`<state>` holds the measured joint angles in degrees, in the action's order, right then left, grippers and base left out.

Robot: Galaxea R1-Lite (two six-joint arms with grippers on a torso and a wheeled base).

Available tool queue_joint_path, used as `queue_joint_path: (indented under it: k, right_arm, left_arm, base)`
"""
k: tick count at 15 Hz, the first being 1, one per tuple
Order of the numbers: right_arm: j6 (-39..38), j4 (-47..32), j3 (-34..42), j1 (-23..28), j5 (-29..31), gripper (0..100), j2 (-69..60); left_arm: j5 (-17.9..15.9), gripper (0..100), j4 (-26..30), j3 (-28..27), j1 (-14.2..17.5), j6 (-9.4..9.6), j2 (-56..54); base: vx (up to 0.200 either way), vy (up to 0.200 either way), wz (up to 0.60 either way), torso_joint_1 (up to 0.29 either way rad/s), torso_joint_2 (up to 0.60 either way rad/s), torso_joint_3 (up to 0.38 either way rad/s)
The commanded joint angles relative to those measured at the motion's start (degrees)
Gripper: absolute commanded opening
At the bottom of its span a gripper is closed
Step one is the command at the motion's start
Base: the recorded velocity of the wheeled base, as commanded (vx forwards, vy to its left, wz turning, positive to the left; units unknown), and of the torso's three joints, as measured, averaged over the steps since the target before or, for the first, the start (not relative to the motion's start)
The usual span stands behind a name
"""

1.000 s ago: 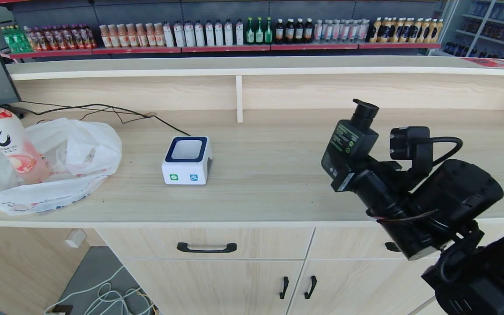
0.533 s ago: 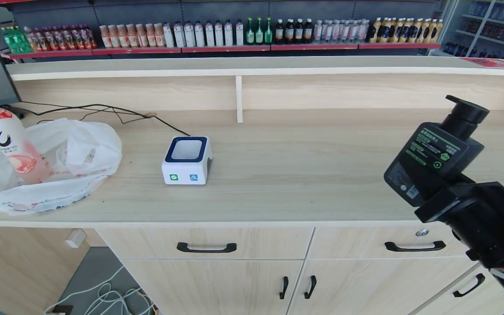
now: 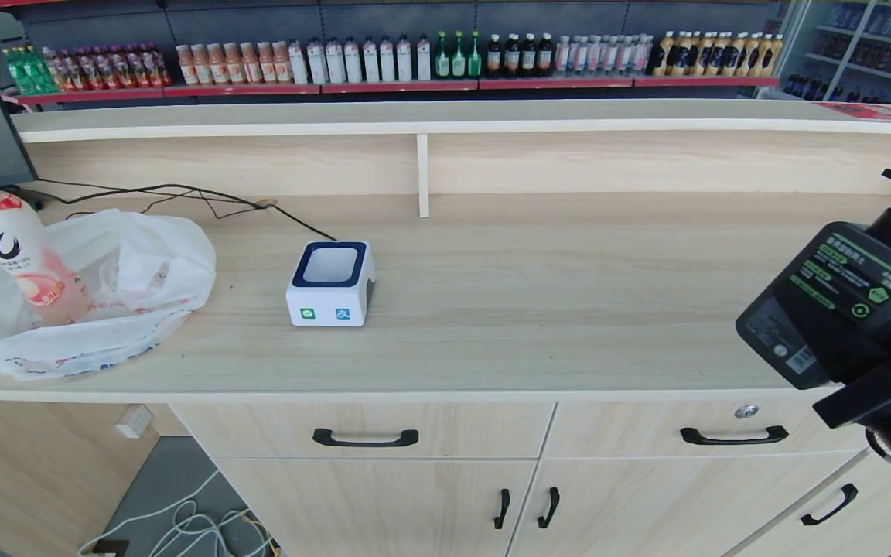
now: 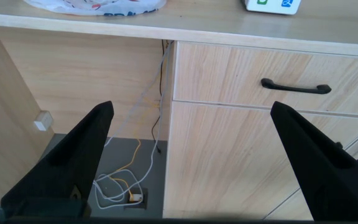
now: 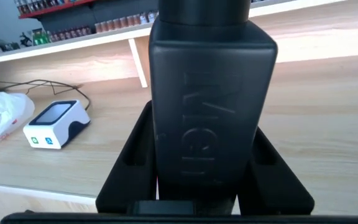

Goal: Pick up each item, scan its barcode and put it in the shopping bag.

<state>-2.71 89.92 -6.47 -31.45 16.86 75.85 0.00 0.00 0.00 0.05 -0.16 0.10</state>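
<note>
A black pump bottle with a green-printed label hangs tilted over the counter's right end, my right gripper shut on its lower body. In the right wrist view the bottle stands between the two black fingers. The white barcode scanner with a blue-rimmed window sits mid-counter, far to the bottle's left. A white plastic shopping bag lies at the left end, with a pink drink bottle leaning in it. My left gripper hangs open below the counter edge, in front of the drawers.
A black cable runs from the scanner along the back of the wooden counter. A raised ledge with a white divider bounds the back. Drawers with black handles lie below. Shelves of drinks stand behind.
My right gripper has carried the black pump bottle to the right, away from the scanner, toward the counter's right end. The bag, drink bottle and scanner have not moved.
</note>
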Motion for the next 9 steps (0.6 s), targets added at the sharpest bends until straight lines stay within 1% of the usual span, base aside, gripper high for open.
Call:
queue_joint_path:
  k: [1,3,4,6,8,9]
  right_arm:
    - [-1.2,0.1,-0.2,-1.7,-1.6,0,-2.5]
    - [-4.9,0.1,-0.6,-6.6,-6.0,0,-2.7]
    - [-5.6,0.1,-0.9,-8.3,-7.4,0,-2.7]
    - [-7.8,0.1,-3.5,-14.3,-12.0,0,-1.0]
    - [-9.1,0.1,-9.9,-18.6,-13.1,0,3.3]
    - [-9.9,0.1,-12.7,-20.0,-14.7,0,5.0]
  left_arm:
    - [0.0,100,0.0,0.0,0.0,-0.02,0.0]
    - [0.0,100,0.0,0.0,0.0,-0.02,0.0]
    - [0.0,100,0.0,0.0,0.0,-0.02,0.0]
    - [0.0,100,0.0,0.0,0.0,-0.02,0.0]
    - [0.0,100,0.0,0.0,0.0,-0.02,0.0]
    - [0.0,100,0.0,0.0,0.0,-0.02,0.0]
  base:
    - [0.000,0.000,0.00,0.000,0.00,0.000]
    - [0.000,0.000,0.00,0.000,0.00,0.000]
    - [0.000,0.000,0.00,0.000,0.00,0.000]
    - [0.000,0.000,0.00,0.000,0.00,0.000]
    - [0.000,0.000,0.00,0.000,0.00,0.000]
    - [0.000,0.000,0.00,0.000,0.00,0.000]
